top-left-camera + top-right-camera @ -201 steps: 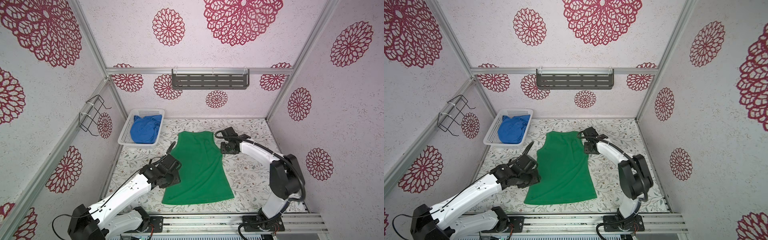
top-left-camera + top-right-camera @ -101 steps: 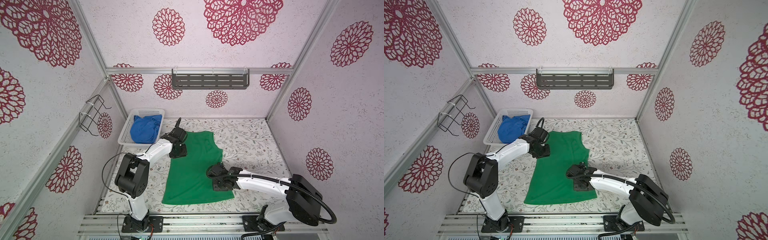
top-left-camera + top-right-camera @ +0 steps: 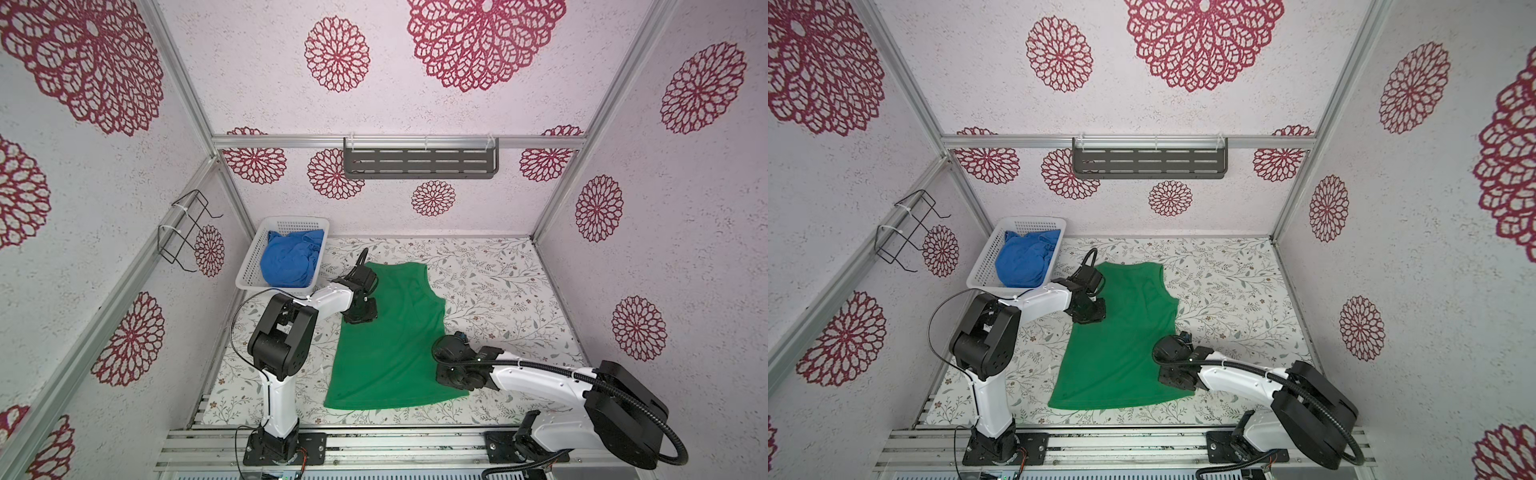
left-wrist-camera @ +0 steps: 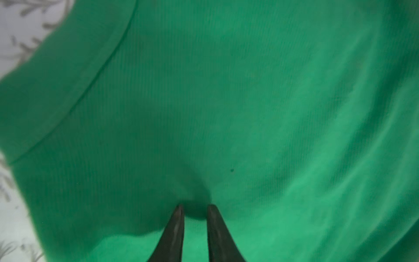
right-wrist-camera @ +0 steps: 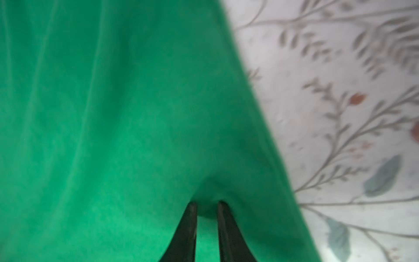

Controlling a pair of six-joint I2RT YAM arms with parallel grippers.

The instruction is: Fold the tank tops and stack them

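Green top (image 3: 390, 340) pinched at two edges
It is laid flat on the table (image 3: 498, 282). Small folds are pinched by the left gripper (image 4: 195, 207) beside an armhole and the right gripper (image 5: 206, 204) near the hem, fingers (image 4: 176, 226) almost together. The blue top (image 3: 291, 262) is bunched in the basket (image 3: 249, 278).

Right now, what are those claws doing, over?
Left claw, right claw: each pinching bright green fabric tank top. Blue fabric top in white plastic basket. Nothing blocking.
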